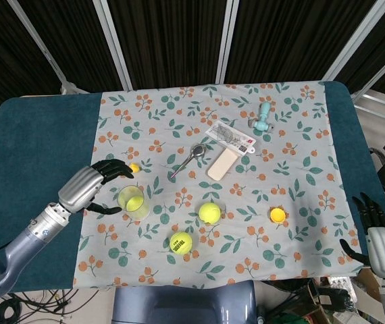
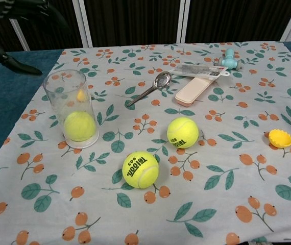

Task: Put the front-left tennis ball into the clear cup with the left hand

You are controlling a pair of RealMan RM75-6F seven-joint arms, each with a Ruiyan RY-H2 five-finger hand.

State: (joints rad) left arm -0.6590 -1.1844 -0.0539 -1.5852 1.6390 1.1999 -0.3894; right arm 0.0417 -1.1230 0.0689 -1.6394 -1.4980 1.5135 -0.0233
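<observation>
A clear cup (image 1: 132, 202) (image 2: 75, 108) stands upright at the cloth's front left. A tennis ball (image 2: 79, 126) (image 1: 133, 200) lies at its bottom. My left hand (image 1: 88, 187) hovers just left of the cup, fingers spread and empty; only its dark fingertips (image 2: 20, 67) show in the chest view's top-left corner. Two more tennis balls lie on the cloth: one (image 1: 209, 213) (image 2: 182, 132) at the middle and one (image 1: 180, 242) (image 2: 140, 169) nearer the front. My right hand (image 1: 375, 233) rests open off the table's front right corner.
A spoon (image 1: 188, 158), a pink case (image 1: 222, 163), a printed card (image 1: 231, 136) and a teal toy (image 1: 263, 117) lie toward the back. A yellow cap (image 1: 277, 215) (image 2: 280, 138) sits at the right. A small yellow piece (image 1: 133, 167) lies behind the cup.
</observation>
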